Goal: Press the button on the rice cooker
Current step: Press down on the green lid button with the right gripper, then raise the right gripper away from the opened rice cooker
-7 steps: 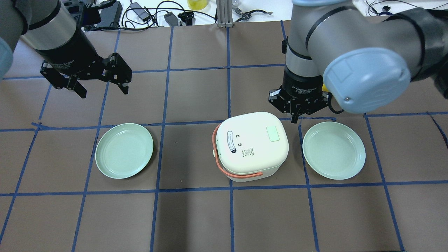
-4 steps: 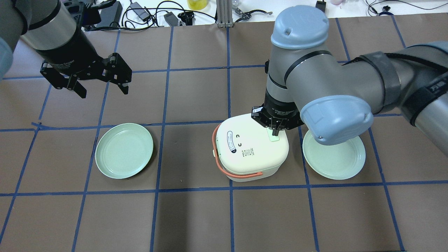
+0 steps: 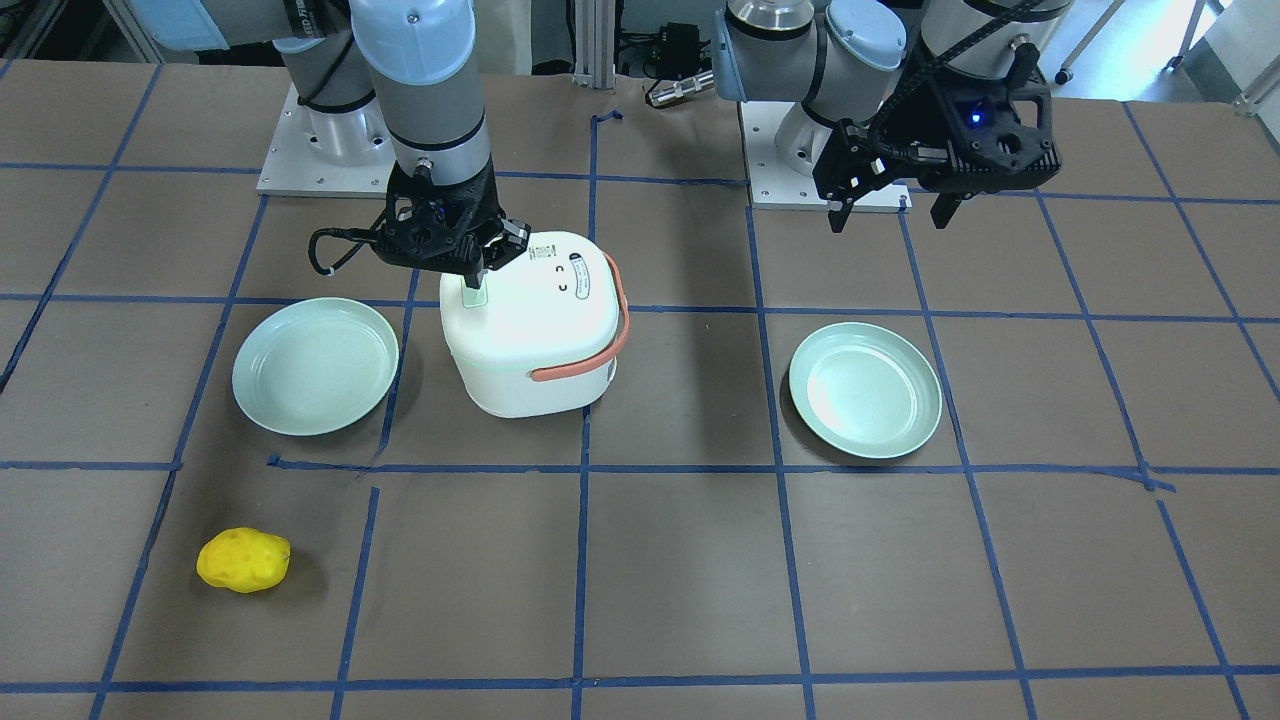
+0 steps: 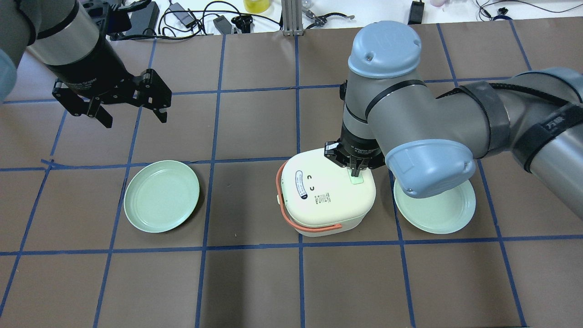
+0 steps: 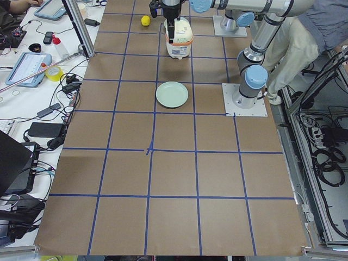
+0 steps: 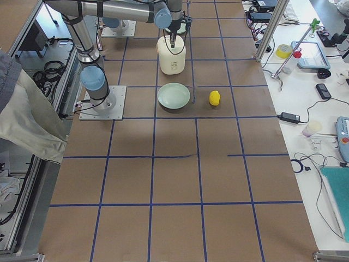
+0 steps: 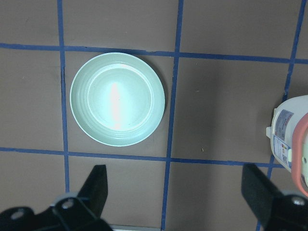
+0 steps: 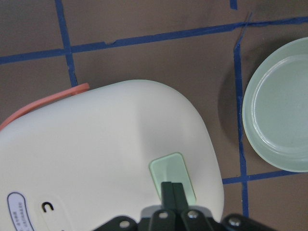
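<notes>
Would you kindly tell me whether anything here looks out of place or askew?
Nothing looks spilled or damaged. The rice cooker sits slightly turned against the blue tape grid, and a lumpy yellow object lies by itself toward the operators' side.

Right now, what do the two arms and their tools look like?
Both arms are grey tubes with pale blue caps at the joints. The right arm has a black cable strapped along it; the left arm shows a silver band. The left tool and right tool are black, two-fingered, with white lettering on the wrist.
</notes>
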Controlling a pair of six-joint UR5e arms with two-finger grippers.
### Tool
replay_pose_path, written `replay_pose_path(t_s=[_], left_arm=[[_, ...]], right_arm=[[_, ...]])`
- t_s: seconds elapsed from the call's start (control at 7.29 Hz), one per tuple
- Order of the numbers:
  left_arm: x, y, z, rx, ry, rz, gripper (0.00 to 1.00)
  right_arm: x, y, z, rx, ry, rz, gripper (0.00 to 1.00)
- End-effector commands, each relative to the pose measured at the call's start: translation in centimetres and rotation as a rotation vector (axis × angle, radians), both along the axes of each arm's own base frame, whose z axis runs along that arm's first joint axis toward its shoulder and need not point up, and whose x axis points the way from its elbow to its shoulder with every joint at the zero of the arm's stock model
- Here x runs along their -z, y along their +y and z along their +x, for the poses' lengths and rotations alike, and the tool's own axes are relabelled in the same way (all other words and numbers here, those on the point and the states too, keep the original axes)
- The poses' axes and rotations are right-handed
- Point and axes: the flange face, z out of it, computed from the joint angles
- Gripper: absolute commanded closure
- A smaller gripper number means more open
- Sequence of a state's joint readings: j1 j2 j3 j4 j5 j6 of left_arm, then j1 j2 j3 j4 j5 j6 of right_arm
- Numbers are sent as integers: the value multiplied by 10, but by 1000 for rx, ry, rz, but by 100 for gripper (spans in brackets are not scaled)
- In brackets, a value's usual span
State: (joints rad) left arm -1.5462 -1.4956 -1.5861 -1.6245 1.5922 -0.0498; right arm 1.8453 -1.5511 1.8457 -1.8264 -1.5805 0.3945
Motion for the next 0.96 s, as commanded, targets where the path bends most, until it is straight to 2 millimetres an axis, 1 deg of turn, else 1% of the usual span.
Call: replay_pose_path(t_s=[0.0, 0.27, 0.41, 0.55, 0.69, 0.82], left_arm=[[0, 0, 0, 1, 0, 0, 0], [0, 0, 0, 1, 0, 0, 0], [0, 0, 0, 1, 0, 0, 0], [0, 0, 0, -1, 0, 0, 0], [0, 0, 0, -1, 0, 0, 0], [0, 0, 0, 1, 0, 0, 0]], right_arm=[[16, 2, 0, -3, 4, 22, 100], [17, 1, 0, -13, 6, 19, 100], [14, 0, 0, -13, 5, 11, 76], [6, -4, -1, -4, 16, -10, 1], [-11, -8, -1, -8, 7, -39, 0], [-45, -23, -2, -2, -9, -102, 0]])
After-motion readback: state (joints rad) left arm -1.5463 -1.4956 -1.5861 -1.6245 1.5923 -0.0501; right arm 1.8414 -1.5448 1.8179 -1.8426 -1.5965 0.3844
